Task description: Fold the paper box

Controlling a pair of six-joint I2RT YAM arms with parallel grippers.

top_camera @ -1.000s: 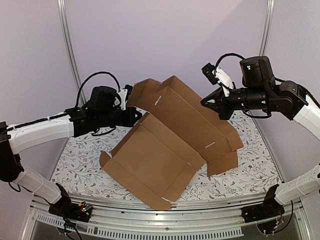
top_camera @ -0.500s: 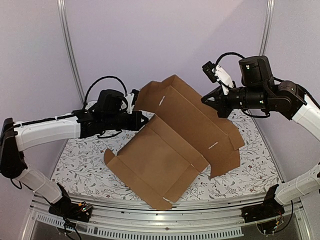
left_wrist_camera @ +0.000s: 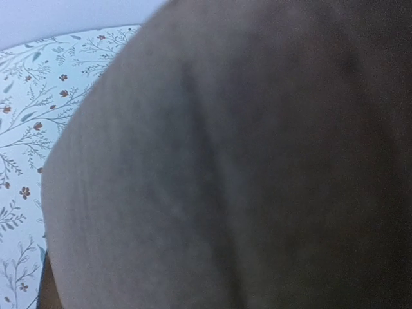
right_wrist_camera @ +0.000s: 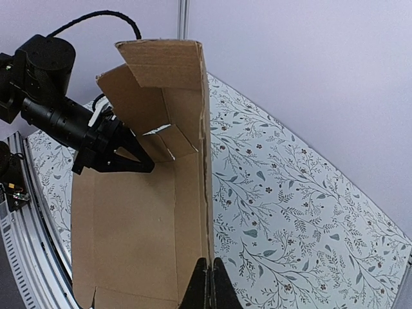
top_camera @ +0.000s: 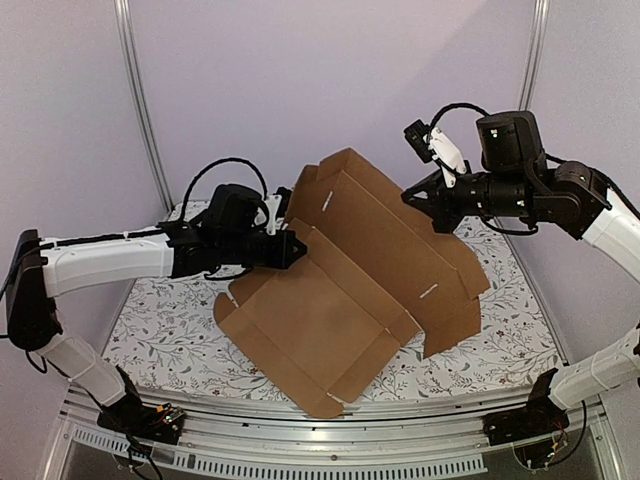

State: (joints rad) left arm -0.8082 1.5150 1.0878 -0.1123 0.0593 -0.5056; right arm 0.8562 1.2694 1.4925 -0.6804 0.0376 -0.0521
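Note:
The paper box [top_camera: 330, 310] is a brown cardboard sheet, partly folded, its far wall raised and its near panel sloping down to the table. My right gripper [top_camera: 420, 200] is shut on the top edge of the raised far wall; in the right wrist view my closed fingertips [right_wrist_camera: 207, 273] pinch that wall's edge [right_wrist_camera: 205, 193]. My left gripper [top_camera: 292, 250] is against the box's left end, under a raised flap. It shows in the right wrist view [right_wrist_camera: 119, 166] with jaws shut. Cardboard [left_wrist_camera: 257, 161] fills the left wrist view and hides those fingers.
The table has a white floral cloth [top_camera: 160, 320], also seen in the right wrist view [right_wrist_camera: 290, 212]. A metal rail [top_camera: 330, 440] runs along the near edge. Upright frame posts [top_camera: 135, 90] stand at the back corners against lilac walls.
My left arm has moved right and pushed the box's left end with it. The near panel has slid right and the left flap has turned up. My right gripper has stayed in place.

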